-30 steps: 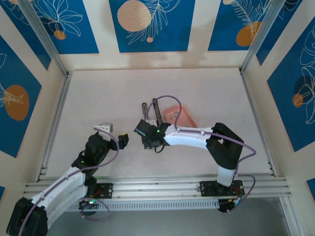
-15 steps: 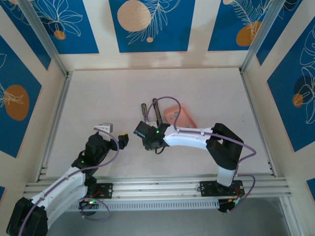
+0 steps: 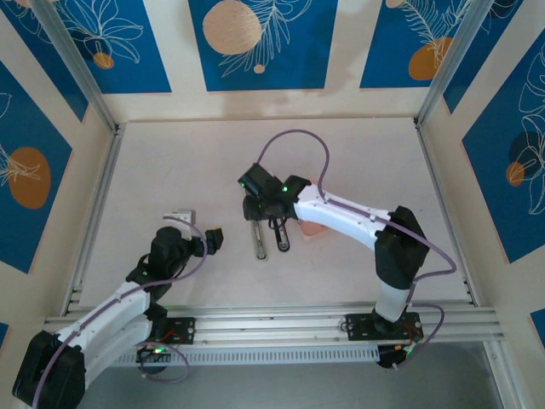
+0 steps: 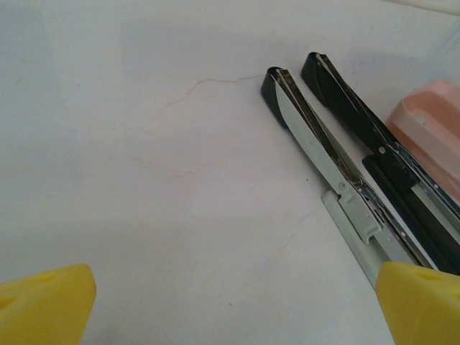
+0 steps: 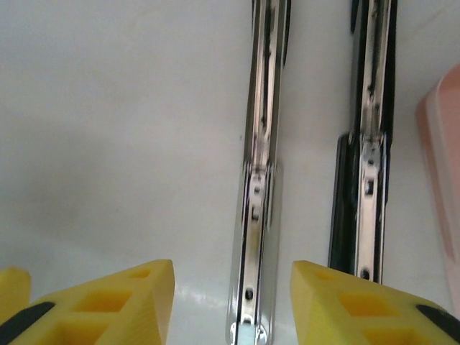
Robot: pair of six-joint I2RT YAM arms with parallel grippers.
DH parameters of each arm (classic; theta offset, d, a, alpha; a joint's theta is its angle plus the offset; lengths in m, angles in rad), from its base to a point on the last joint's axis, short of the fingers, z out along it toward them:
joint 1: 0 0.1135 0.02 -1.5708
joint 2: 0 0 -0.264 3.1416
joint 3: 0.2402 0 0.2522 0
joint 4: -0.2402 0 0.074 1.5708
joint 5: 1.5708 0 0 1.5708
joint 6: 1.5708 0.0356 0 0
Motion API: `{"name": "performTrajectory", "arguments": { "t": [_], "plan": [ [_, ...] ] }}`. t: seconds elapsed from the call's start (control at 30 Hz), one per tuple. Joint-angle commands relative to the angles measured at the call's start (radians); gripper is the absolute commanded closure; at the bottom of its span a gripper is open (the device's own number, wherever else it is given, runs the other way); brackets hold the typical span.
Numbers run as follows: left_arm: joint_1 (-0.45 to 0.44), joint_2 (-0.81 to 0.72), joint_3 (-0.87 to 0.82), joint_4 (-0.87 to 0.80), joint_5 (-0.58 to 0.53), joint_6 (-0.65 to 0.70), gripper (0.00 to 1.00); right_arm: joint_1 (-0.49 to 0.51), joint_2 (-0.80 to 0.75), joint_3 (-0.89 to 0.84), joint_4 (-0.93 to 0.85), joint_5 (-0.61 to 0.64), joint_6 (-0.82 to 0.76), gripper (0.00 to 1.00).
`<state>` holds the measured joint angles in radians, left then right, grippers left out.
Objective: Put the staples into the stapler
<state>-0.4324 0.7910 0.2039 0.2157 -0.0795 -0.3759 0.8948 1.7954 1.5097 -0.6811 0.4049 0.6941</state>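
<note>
The right pincer (image 5: 231, 291) is partly open. Its yellow fingers (image 5: 108, 302) sit on either side of the silvery rail of the grey-white stapler (image 5: 260, 144) with a gap on both sides, gripping nothing. Two long staplers lie unfolded flat on the bench (image 3: 170, 170), the black one just beside the pink tray (image 5: 442, 165). The left pincer (image 4: 233, 309) is spread wide and empty, near the staplers.

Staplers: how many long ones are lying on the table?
2, side by side: the grey-white stapler, and the black one next to the pink tray. More could hide under the right arm.
</note>
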Motion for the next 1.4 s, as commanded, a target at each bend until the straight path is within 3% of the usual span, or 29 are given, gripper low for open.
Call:
{"name": "performTrajectory", "arguments": {
  "t": [0.0, 0.5, 0.9, 1.17, 1.37],
  "plan": [
    [0.037, 0.033, 0.059, -0.01, 0.023, -0.032, 0.0, -0.052, 0.114, 0.107, -0.086, -0.081, -0.081, 0.51],
    [0.157, 0.203, 0.167, 0.011, 0.094, -0.018, 0.0, -0.185, 0.528, 0.551, -0.209, -0.205, -0.198, 0.47],
    [0.191, 0.316, 0.233, 0.031, 0.112, -0.037, 0.0, -0.194, 0.679, 0.686, -0.206, -0.282, -0.253, 0.5],
    [0.201, 0.318, 0.242, 0.032, 0.13, -0.045, 0.0, -0.153, 0.676, 0.657, -0.167, -0.235, -0.356, 0.66],
    [0.205, 0.292, 0.241, 0.042, 0.166, 0.027, 0.0, -0.119, 0.513, 0.435, 0.012, -0.27, -0.417, 0.73]
  ]
}}
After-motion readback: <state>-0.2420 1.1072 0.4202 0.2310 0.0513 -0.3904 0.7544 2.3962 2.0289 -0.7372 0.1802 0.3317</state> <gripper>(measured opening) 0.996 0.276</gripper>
